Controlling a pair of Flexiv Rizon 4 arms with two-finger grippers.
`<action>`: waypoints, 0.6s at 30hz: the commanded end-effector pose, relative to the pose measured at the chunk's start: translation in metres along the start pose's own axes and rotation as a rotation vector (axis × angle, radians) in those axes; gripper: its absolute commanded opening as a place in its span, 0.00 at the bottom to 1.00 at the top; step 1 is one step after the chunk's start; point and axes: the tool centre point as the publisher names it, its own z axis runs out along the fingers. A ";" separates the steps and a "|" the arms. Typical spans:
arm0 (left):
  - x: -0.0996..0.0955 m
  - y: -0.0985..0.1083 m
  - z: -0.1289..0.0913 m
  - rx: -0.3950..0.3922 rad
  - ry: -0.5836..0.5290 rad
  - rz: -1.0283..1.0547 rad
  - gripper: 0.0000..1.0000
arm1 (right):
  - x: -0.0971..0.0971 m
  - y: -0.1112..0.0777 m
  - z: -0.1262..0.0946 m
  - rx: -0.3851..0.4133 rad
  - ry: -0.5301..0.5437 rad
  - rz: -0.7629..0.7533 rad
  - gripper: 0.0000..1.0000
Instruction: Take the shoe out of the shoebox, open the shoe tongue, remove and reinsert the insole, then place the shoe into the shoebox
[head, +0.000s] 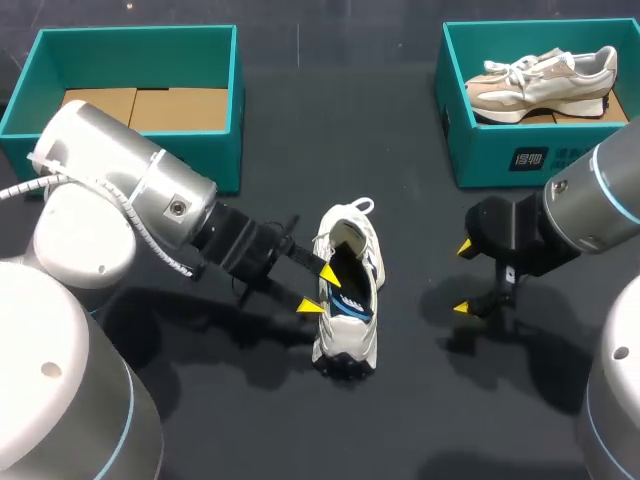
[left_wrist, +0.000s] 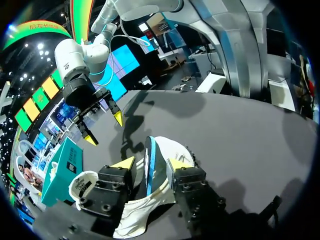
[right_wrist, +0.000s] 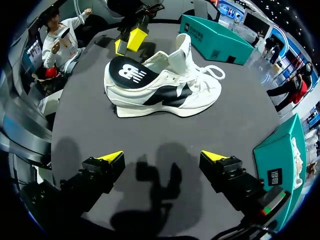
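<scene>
You're at a robot demonstration stand: a dark counter (head: 300, 120) carries one teal shoebox (head: 120, 50) at its far left corner and a second teal shoebox (head: 490, 160) at its far right, with your left arm (head: 130, 200) and right arm (head: 600, 200) over its near side.

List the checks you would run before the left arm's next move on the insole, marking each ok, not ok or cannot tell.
1. Shoe out of its box, on the table: ok.
2. Insole between the left jaws: ok.
3. Left jaws shut on the insole: not ok, gaps show on both sides.
4. Right jaws open and apart from the shoe: ok.
5. Tongue fully opened: cannot tell.
</scene>
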 end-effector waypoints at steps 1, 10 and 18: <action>0.007 -0.011 -0.025 -0.020 0.031 0.001 0.40 | 0.003 -0.009 -0.012 -0.010 0.003 -0.014 1.00; 0.021 -0.019 -0.059 -0.054 0.100 -0.010 0.43 | 0.003 -0.015 -0.014 -0.001 0.004 -0.002 1.00; 0.032 -0.025 -0.084 -0.074 0.180 -0.023 0.44 | 0.003 -0.015 -0.014 -0.001 0.004 -0.002 1.00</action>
